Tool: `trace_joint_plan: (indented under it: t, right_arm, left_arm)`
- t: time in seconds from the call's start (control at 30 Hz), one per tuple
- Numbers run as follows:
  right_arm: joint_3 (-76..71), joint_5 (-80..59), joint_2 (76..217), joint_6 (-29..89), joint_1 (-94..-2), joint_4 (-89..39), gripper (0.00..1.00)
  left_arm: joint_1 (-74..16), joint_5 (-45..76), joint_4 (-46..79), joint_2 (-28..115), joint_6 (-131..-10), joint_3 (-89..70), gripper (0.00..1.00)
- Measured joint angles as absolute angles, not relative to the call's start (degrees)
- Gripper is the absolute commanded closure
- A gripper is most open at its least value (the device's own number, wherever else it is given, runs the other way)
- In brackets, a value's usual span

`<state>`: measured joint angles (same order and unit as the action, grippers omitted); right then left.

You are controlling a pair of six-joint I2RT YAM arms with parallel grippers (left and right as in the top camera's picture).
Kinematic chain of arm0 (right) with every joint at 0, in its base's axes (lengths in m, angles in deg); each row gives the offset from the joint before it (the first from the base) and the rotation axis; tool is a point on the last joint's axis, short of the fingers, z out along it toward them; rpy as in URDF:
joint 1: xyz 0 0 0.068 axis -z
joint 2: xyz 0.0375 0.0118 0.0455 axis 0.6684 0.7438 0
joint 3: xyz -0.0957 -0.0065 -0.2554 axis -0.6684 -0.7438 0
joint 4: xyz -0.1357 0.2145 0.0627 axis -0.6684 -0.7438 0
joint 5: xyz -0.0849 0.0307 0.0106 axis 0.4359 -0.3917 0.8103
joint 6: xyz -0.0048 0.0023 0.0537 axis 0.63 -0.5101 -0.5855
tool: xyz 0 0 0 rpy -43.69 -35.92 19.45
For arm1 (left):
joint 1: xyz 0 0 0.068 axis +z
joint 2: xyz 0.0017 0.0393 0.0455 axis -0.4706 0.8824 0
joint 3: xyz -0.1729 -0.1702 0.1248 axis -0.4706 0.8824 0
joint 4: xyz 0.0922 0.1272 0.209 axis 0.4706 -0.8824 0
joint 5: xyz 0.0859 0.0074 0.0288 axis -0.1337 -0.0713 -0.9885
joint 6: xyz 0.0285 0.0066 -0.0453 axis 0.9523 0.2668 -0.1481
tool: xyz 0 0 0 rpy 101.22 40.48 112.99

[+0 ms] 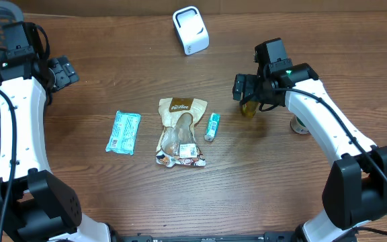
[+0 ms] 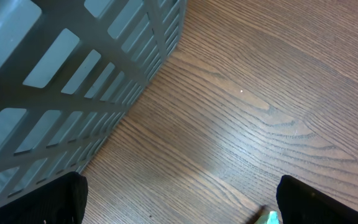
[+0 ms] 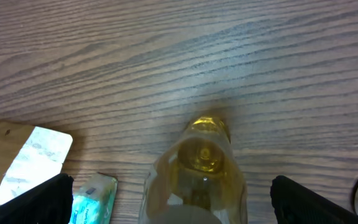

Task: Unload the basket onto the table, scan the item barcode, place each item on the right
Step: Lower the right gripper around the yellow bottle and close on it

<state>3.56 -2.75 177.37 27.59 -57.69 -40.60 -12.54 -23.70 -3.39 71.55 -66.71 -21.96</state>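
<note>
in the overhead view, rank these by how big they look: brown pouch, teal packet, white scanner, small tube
1. brown pouch
2. white scanner and teal packet: about alike, not ranked
3. small tube

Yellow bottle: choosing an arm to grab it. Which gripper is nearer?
Right. The right gripper hangs above the yellow bottle; the left gripper is far away, beside the grey basket.

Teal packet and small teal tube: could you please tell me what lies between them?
The brown pouch lies between the teal packet and the small teal tube; the overhead view shows it.
</note>
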Motion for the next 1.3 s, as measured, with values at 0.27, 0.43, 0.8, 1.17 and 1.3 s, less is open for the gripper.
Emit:
trace_joint_plan:
  t: [0.27, 0.43, 0.8, 1.17, 1.3]
  right_arm:
    - [3.6, -2.4, 177.4, 27.6, -57.7, -39.6, 0.01]
    - [3.6, -2.4, 177.4, 27.6, -57.7, -39.6, 0.01]
    - [3.6, -2.4, 177.4, 27.6, -57.7, -39.6, 0.01]
    - [3.6, -2.4, 177.4, 27.6, -57.7, -39.6, 0.01]
    - [3.6, -2.4, 177.4, 27.6, -57.7, -39.6, 0.01]
  left_arm:
    - [-12.5, -23.7, -3.4, 71.5, -66.7, -22.0, 0.00]
    - [-12.5, -23.7, -3.4, 71.5, -66.7, -22.0, 0.00]
    - [-12.5, -23.7, -3.4, 71.5, -66.7, -22.0, 0.00]
    - [-12.5, -23.7, -3.4, 71.5, -66.7, -22.0, 0.01]
    - [-12.5, -23.7, -3.4, 71.5, -66.7, -22.0, 0.00]
